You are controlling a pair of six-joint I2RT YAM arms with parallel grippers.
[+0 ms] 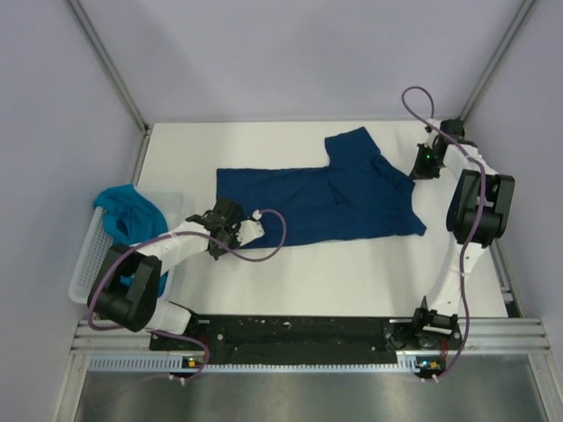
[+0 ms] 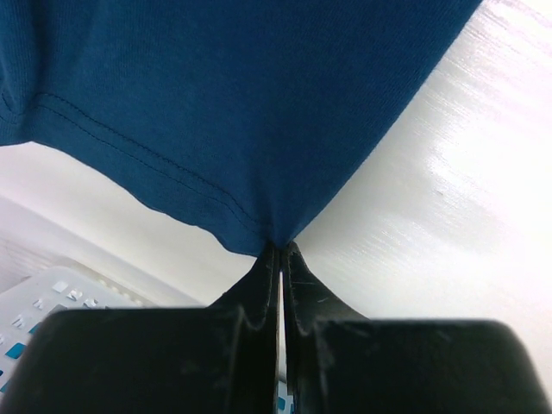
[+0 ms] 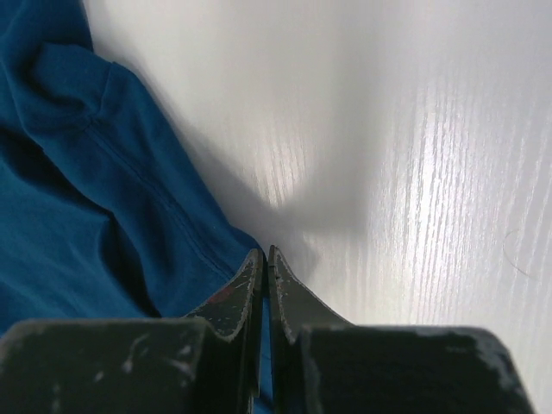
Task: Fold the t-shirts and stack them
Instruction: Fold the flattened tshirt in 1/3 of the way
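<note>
A dark navy t-shirt (image 1: 325, 198) lies spread on the white table, its printed graphic out of sight. My left gripper (image 1: 222, 220) is shut on its near-left hem corner; in the left wrist view (image 2: 278, 250) the cloth (image 2: 224, 103) rises from the closed tips. My right gripper (image 1: 420, 167) is shut on the shirt's right edge; in the right wrist view (image 3: 266, 254) blue cloth (image 3: 78, 198) shows between the closed fingers. A teal t-shirt (image 1: 130, 214) lies bunched in the white lattice basket (image 1: 92, 255) at the left.
The basket stands at the table's left edge, beside the left arm, and its lattice shows in the left wrist view (image 2: 52, 297). Metal frame posts (image 1: 110, 61) rise at the back corners. A purple cable (image 1: 264, 246) loops from the left wrist over the table.
</note>
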